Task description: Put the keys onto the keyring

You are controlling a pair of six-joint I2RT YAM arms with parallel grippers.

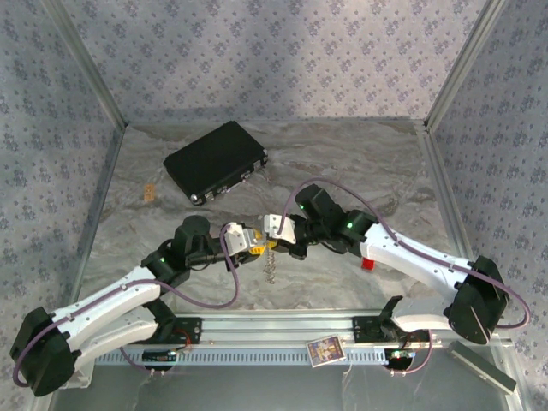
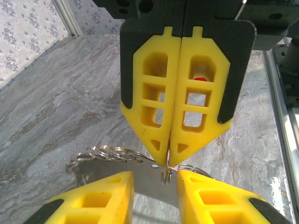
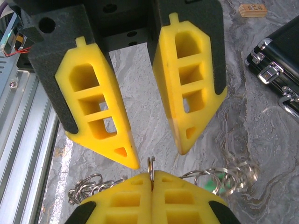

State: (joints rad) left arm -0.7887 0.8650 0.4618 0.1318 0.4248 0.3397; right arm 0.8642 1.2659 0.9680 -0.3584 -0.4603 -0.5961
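Step in hand, as I read it: R pincer [image 3: 152, 181] presents the keyring [image 3: 151, 163] while L pincer [image 3: 159, 156] comes in to work on it. To do it well, R shd hold the loop edge-on & steady. L shd line up square w/ it and pinch only once the loop sits centred btwn its pads, w/o tugging the chain [image 3: 232, 175], or the lot will prob. twist. R pincer is clenched on the keyring's thin loop, mid-scene & lifted off the desk [image 1: 385, 171] I think, w/ chain links dangling either side. L pincer is released: jaws apart, the loop standing btwn its tips. A green bit [image 3: 212, 186], prob. a key head, sits among the links; other keys I can't make out. Pose: both arms reach inward well above the desk, forearms angled to centre, pincers tip to tip, facing each other.
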